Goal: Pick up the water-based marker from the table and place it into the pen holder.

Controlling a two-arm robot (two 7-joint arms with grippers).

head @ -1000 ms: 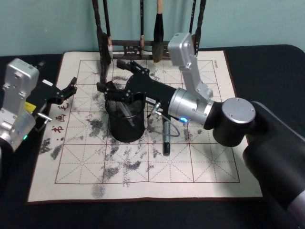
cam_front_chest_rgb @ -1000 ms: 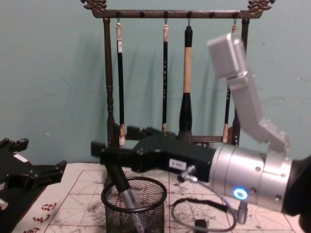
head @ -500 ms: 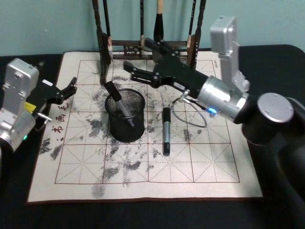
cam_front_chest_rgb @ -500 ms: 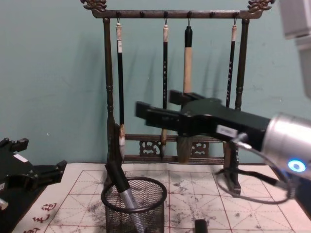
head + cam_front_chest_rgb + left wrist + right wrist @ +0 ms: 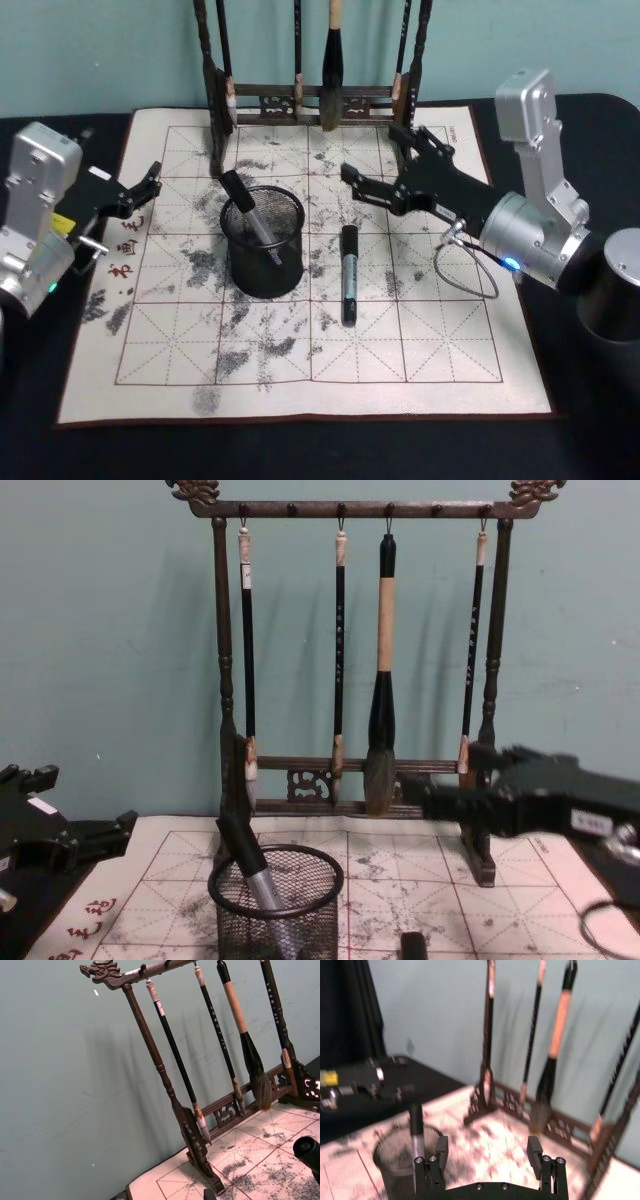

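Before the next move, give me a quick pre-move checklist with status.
1. Pen holder holds a marker: ok, it stands tilted inside.
2. Pen holder upright: ok.
3. Right gripper empty: ok, open, above the mat to the right of the holder.
4. Mat free of markers: not ok, a second marker lies flat to the right of the holder.
5. Left gripper out of the path: ok, at the mat's left edge.

You see a brush-writing corner: long ink brushes point(image 5: 381, 695) hang on a dark wooden rack point(image 5: 300, 509) behind a white, ink-stained mat point(image 5: 440, 340).
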